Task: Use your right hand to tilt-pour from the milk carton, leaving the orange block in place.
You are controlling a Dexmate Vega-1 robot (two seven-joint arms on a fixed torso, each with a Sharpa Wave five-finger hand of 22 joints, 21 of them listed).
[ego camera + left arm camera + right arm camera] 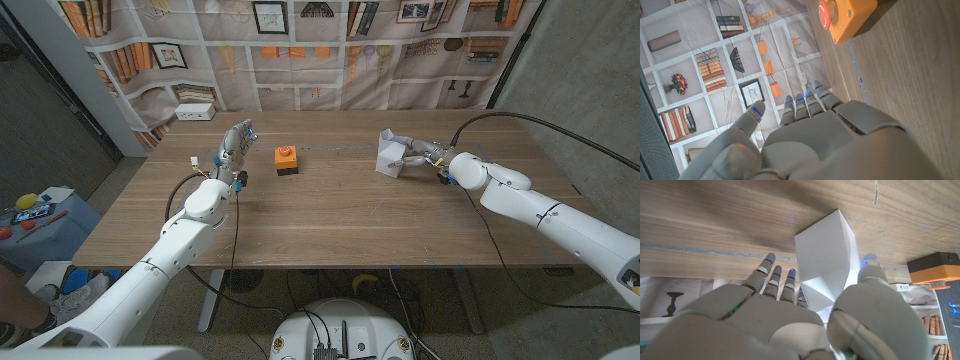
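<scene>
The milk carton (pixel 390 153) is seen on the right half of the wooden table (pixel 330 225), toward the far side, and it is plain white, with flat faces and sharp folded edges. In the head view it stands upright, its folded top up. From the right wrist view the carton (pixel 827 262) is shown as a clean white angular box, one long corner edge facing the camera, no print to be made out on it.

The right hand (pixel 425 158) is open around the carton: in the right wrist view the fingers (pixel 771 275) are laid along one side and the thumb is at the other, the box between them.

The orange block (pixel 286 159) is sitting near the table's middle, well apart from the carton; a red round button on top and a dark base are seen. It is touched by nothing.

The left hand (pixel 235 143) is raised beside the block, fingers straight and apart from the thumb, nothing held.
</scene>
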